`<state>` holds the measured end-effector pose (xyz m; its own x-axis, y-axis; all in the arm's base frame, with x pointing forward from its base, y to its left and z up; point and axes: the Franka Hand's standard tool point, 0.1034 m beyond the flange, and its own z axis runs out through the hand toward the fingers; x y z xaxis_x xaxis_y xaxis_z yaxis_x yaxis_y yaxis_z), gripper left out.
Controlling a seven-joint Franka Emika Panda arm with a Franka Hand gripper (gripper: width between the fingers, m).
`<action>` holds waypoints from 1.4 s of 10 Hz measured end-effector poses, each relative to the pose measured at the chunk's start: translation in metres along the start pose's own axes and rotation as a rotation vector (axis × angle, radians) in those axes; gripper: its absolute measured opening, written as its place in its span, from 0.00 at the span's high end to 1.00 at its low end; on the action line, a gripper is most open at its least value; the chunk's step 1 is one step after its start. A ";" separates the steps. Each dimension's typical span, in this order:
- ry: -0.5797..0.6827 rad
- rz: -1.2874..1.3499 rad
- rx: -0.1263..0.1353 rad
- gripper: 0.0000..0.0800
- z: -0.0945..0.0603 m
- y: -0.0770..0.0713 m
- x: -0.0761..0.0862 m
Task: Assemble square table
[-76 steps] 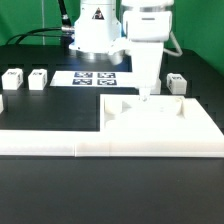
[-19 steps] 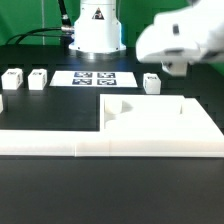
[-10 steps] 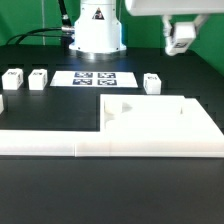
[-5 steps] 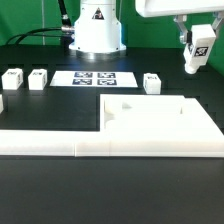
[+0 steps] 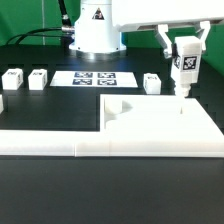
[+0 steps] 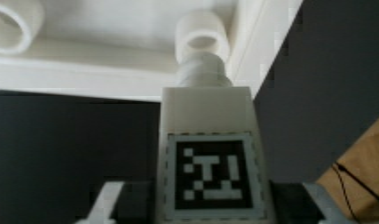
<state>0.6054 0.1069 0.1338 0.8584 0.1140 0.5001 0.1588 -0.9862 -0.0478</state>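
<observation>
We see the pincer (image 5: 185, 48) in the upper right of the exterior view, hanging below the arm's white wrist. Its two fingers are closed partway on a short white leg (image 5: 186, 65), one finger on each side. The leg stands upright with its black-and-white tag facing the camera.

The large white square panel (image 5: 160, 120) lies flat on the black table (image 5: 60, 190), in the middle right of that view. It sits below the pincer and nearer the camera. The leg's lower end comes down just at the panel's far right corner, and we cannot tell whether the two touch.

In the wrist view the leg (image 6: 211, 150) runs out from between the grey fingers (image 6: 111, 205). Its narrow tip points at a round socket (image 6: 200, 42) near the panel's (image 6: 97, 60) edge. We cannot tell whether the tip has entered the socket.

A second leg (image 5: 152, 83) stands on the table just behind the panel's far edge, to the exterior view's left of the held one. A third leg (image 5: 38, 78) and a fourth leg (image 5: 12, 78) stand side by side at the middle left, well apart from the pincer. The marker board (image 5: 95, 77) lies flat between those two and the second leg, in front of the robot's base (image 5: 95, 30). A long low white rail (image 5: 50, 148) runs along the panel's near edge.
</observation>
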 end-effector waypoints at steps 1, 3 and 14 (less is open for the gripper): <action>0.086 0.003 -0.004 0.64 0.004 0.001 0.003; 0.087 0.001 -0.004 0.64 0.006 0.001 0.001; 0.023 0.017 -0.011 0.64 0.045 -0.004 -0.010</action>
<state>0.6182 0.1156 0.0902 0.8495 0.0945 0.5191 0.1389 -0.9892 -0.0472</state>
